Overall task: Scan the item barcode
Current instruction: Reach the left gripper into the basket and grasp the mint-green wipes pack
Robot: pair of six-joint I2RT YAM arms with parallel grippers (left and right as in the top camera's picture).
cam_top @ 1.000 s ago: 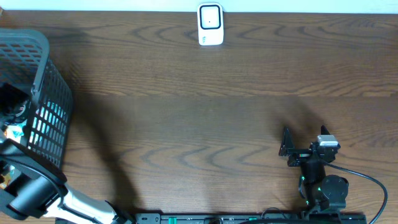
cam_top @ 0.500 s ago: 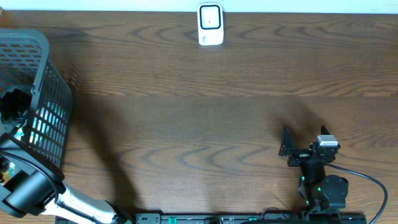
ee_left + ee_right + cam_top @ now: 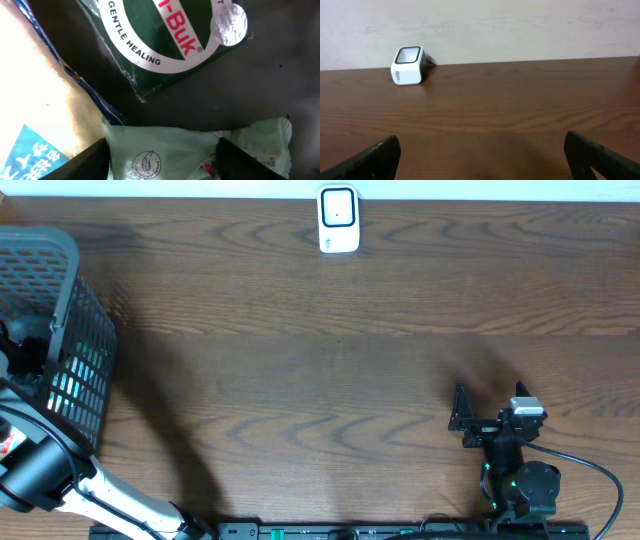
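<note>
Wood table (image 3: 330, 360): one black basket (image 3: 75, 310) at 9 o'clock, one white scanner (image 3: 338, 220) at 12. Left wrist view best shows basket contents: one dark green pack (image 3: 165, 35), one pale green pack (image 3: 165, 145) between left gripper (image 3: 160, 162) fingers, pinch unclear. Right gripper (image 3: 458, 408) at 4 o'clock, jaws wide.

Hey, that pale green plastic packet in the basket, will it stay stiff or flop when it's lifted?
Probably floppy: the pale green plastic packet looks wrinkled and soft between the fingers of the left gripper. Its glossy film may slip, so a pinch could bunch it.
</note>
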